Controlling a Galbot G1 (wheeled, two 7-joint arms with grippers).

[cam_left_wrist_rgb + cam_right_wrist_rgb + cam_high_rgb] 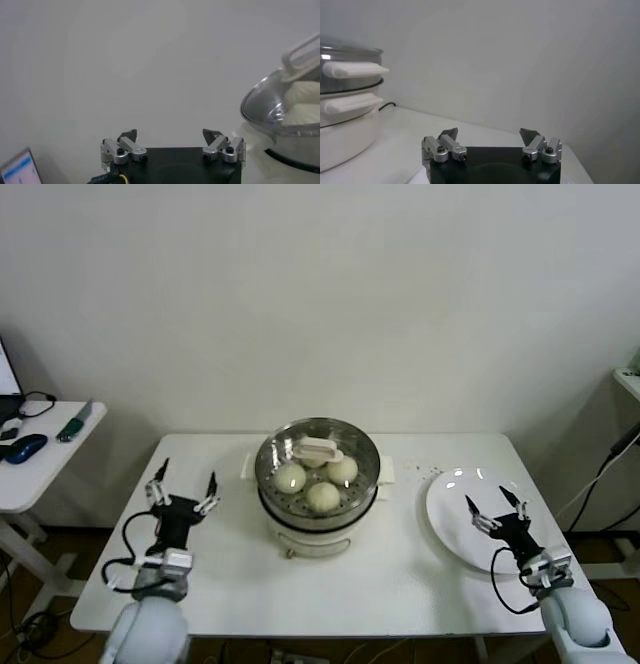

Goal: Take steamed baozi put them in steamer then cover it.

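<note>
White tabletop (400, 574) carried the steamer (318, 514) at centre, baozi (322, 496) inside under a glass lid (318, 452), so the job looked done. Left gripper (182, 489) and right gripper (498, 506) hung released, empty. Left wrist view showed the lid tilted; right wrist view, level.

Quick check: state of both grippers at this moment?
Left gripper: open, empty, left of the steamer.
Right gripper: open, empty, over the white plate.

steamer (318, 484) mid-table, glass lid (317, 456) on | steamed baozi (322, 496) inside (three seen through lid) | left gripper (183, 490) spread wide, empty | right gripper (497, 505) spread wide over white plate (450, 494)
</note>
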